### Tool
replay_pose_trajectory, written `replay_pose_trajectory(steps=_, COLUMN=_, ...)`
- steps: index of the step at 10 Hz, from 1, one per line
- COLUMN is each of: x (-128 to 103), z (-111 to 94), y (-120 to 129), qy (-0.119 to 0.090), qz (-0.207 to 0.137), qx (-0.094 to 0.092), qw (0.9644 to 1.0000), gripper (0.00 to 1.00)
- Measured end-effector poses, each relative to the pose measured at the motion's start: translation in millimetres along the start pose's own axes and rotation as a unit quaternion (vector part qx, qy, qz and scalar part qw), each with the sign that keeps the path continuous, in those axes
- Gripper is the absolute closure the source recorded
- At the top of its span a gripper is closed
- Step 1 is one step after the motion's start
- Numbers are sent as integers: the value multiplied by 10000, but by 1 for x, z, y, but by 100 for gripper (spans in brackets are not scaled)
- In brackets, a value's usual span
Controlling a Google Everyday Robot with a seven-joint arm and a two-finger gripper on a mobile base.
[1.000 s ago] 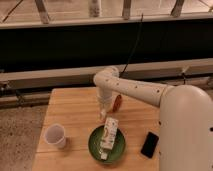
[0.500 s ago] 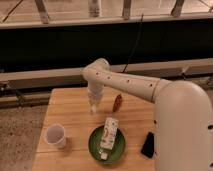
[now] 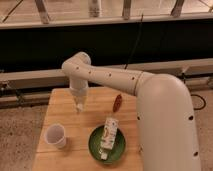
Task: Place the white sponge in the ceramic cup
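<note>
The ceramic cup [image 3: 56, 135] stands upright near the front left of the wooden table [image 3: 92, 117]. It is plain white, with a wide rim. My gripper [image 3: 79, 104] points down over the left middle of the table, behind the cup, a little to its right and higher than its rim. I cannot make out the white sponge as a separate thing. It may be at the gripper's tip, which looks pale, but I cannot tell.
A green round plate [image 3: 95, 145] sits at the front centre with a white carton with orange-red print [image 3: 109, 132] lying on it. A small reddish-brown object [image 3: 118, 102] lies right of the gripper. My arm covers the table's right side.
My gripper has moved left across the table, from beside the reddish-brown object to a spot behind the cup. The cup, the plate and the carton have not moved.
</note>
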Motion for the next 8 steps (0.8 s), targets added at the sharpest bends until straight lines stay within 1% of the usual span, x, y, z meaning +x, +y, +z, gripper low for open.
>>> replay_pose_trajectory(steps=1, x=-4, z=-7, y=-14, qy=3, qz=-178, qx=-18, qw=9998, gripper=100)
replay_pose_trajectory(steps=2, x=-11, z=-11, y=-21, qy=15, qz=-286, qx=-18, qw=9996, gripper=100)
replay_pose_trajectory(steps=6, x=-59, z=-19, y=-44, qy=-62, qz=-517, qx=-119, qw=9986, gripper=100)
replay_pose_trajectory(steps=7, x=-67, z=-23, y=-53, qy=-68, qz=-574, qx=-100, qw=9983, gripper=100)
replay_pose_trajectory(steps=8, x=-72, z=-26, y=-67, qy=-63, qz=-661, qx=-67, qw=9978, gripper=100)
